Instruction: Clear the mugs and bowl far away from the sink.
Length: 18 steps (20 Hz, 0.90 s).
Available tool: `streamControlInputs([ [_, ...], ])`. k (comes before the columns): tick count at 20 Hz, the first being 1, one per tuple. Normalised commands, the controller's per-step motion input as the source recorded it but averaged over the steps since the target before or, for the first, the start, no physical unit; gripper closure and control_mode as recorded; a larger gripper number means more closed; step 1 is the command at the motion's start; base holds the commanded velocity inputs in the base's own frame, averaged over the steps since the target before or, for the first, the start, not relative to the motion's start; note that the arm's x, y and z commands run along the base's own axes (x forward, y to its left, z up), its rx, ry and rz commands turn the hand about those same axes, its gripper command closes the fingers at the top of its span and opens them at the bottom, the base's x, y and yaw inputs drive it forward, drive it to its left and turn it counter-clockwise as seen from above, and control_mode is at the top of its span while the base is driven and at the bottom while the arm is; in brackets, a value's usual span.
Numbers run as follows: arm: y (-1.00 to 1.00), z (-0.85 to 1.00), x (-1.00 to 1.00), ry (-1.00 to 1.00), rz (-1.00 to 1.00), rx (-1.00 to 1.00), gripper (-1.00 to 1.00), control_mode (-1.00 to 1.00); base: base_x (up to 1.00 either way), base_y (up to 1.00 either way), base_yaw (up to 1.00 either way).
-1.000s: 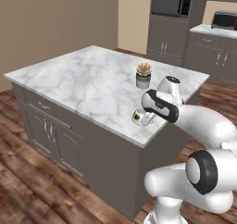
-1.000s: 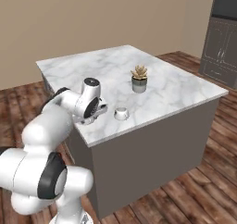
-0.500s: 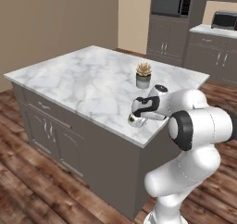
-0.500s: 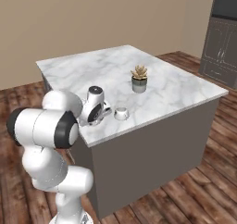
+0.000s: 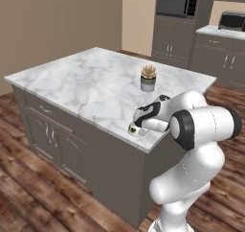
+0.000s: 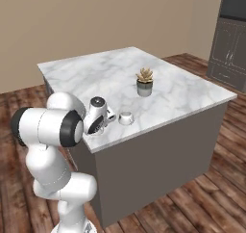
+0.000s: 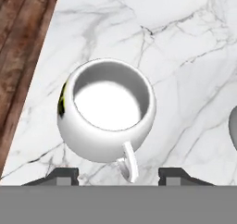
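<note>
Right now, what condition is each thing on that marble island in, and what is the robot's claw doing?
mug: upright, empty, apart from the claw, handle toward it, near the island's edge.
claw: open, fingertips either side of the handle, not touching it.
potted succulent: upright, apart from the mug.
marble island: drawers and doors shut.

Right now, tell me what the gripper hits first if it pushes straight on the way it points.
Probably the white mug: its handle sits between the open fingertips of the gripper, with the marble counter beneath.
</note>
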Motion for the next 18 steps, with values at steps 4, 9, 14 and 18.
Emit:
streamControlInputs([
  [4, 0.00, 0.50, 0.25, 0.00, 0.00, 0.00, -1.00, -1.00, 0.00, 0.00, 0.00],
  [9, 0.00, 0.98, 0.01, 0.02, -0.01, 0.00, -1.00, -1.00, 0.00, 0.00, 0.00],
  [14, 0.00, 0.89, -0.54, 0.08, -0.09, 0.00, -1.00, -1.00, 0.00, 0.00, 0.00],
  [18, -0.01, 0.58, -0.78, 0.08, -0.24, 0.00, -1.00, -1.00, 0.00, 0.00, 0.00],
])
